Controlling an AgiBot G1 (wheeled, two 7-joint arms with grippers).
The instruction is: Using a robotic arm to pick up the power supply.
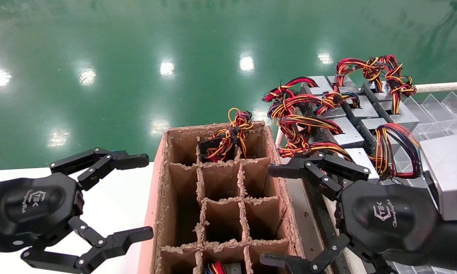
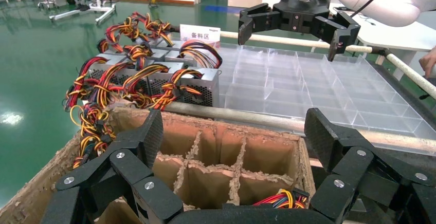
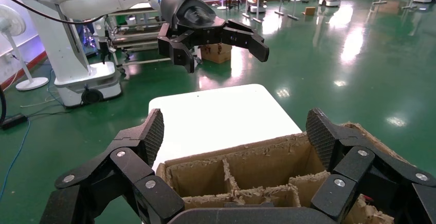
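Several silver-grey power supplies with red, yellow and black wire bundles lie in rows on the right; the left wrist view shows them beyond the carton. Another power supply sits in the carton's far middle cell, and wires show in a near cell. My right gripper hangs open over the carton's right wall, just short of the nearest row, holding nothing. My left gripper is open and empty over the white table, left of the carton. Each wrist view shows the other arm's gripper farther off: right, left.
A brown cardboard carton with ragged dividers stands between the arms. A clear plastic compartment tray lies to the right of the power supplies, with a bar along its far edge. The white table is on the left, above a green floor.
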